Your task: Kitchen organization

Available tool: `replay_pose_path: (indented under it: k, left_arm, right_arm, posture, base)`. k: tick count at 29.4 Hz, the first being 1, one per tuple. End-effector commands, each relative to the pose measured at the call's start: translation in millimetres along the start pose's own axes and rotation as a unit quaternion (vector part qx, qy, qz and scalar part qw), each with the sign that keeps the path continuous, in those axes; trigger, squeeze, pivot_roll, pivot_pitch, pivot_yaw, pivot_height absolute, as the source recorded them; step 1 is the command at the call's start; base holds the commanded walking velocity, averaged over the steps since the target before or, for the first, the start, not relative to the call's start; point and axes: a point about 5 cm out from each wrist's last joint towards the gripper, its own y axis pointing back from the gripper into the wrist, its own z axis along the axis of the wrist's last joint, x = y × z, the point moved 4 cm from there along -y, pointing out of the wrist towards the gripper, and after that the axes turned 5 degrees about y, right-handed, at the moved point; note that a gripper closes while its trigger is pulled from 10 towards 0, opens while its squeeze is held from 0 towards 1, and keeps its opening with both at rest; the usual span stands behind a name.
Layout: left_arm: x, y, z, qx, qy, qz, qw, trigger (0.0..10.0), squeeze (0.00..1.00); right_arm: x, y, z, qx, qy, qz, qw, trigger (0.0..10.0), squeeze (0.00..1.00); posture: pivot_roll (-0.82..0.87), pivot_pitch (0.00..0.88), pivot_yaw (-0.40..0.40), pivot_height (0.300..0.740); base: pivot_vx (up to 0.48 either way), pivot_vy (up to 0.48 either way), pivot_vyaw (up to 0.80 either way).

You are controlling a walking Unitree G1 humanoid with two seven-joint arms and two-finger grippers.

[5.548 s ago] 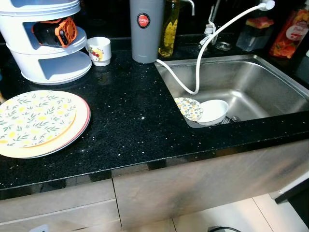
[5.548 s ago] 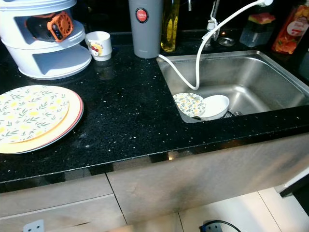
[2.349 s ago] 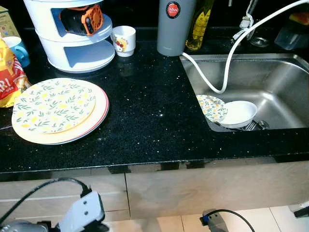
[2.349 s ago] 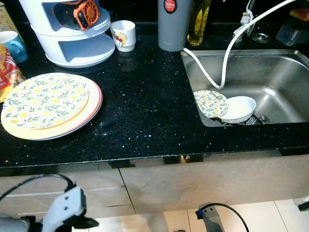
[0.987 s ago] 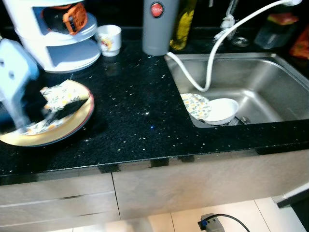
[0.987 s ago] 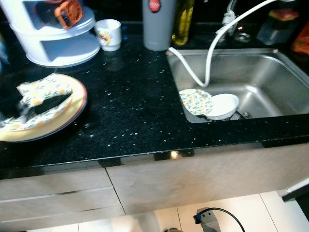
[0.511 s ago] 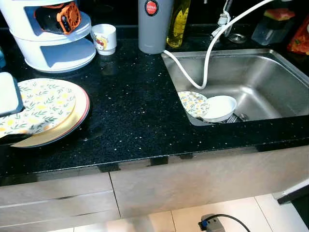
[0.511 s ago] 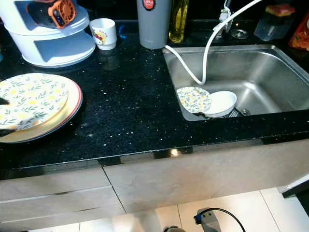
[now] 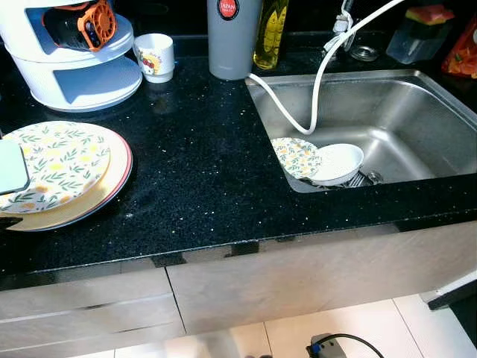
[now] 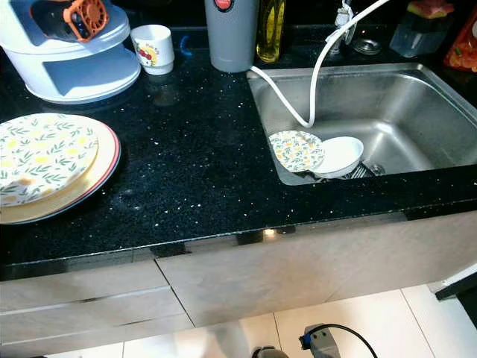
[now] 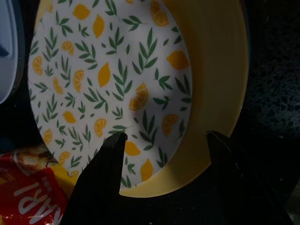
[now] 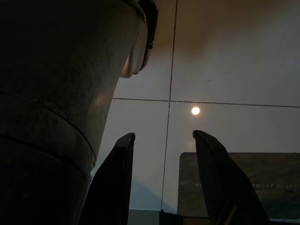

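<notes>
Left wrist view: left gripper hovers spread, empty, over the lemon plate; next, probably, closing on its rim.

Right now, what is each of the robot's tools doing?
Left tool: open, over the lemon-print plate, holding nothing.
Right tool: open, empty, hanging idle.

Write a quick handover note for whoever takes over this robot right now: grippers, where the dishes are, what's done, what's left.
Left gripper: open, poised over the lemon-print plate, which lies on the larger yellow plate on the black counter.
Right gripper: open, idle, pointing at the floor.
In the sink: a small patterned plate and a white bowl.
Done: nothing gripped yet.
Left: probably grasp the plates, then deal with the sink dishes.
</notes>
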Motion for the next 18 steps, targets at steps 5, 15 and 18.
replay_pose_path:
  k: [5, 15, 18]
  left_arm:
    - [-4.6, -12.4, -6, 0.003, -0.010, -0.008, 1.000, 10.0, 0.00]
    - [-1.7, -23.7, -17, 0.021, -0.014, 0.005, 1.000, 10.0, 0.00]
    - [-3.4, -29.7, -15, 0.015, -0.021, 0.003, 1.000, 10.0, 0.00]
  right_arm:
    - [0.2, 0.5, -10, 0.010, -0.016, -0.002, 1.000, 10.0, 0.00]
    - [2.9, 0.1, -11, 0.011, -0.018, 0.001, 1.000, 10.0, 0.00]
    - [1.2, 0.6, -13, 0.013, -0.019, -0.001, 1.000, 10.0, 0.00]
  posture:
    - [0.15, 0.093, -0.013, 0.740]
    - [0.14, 0.097, -0.011, 0.740]
    - [0.13, 0.102, -0.009, 0.740]
  base:
    - [0.000, 0.000, 0.00]
    - [0.000, 0.000, 0.00]
    - [0.000, 0.000, 0.00]
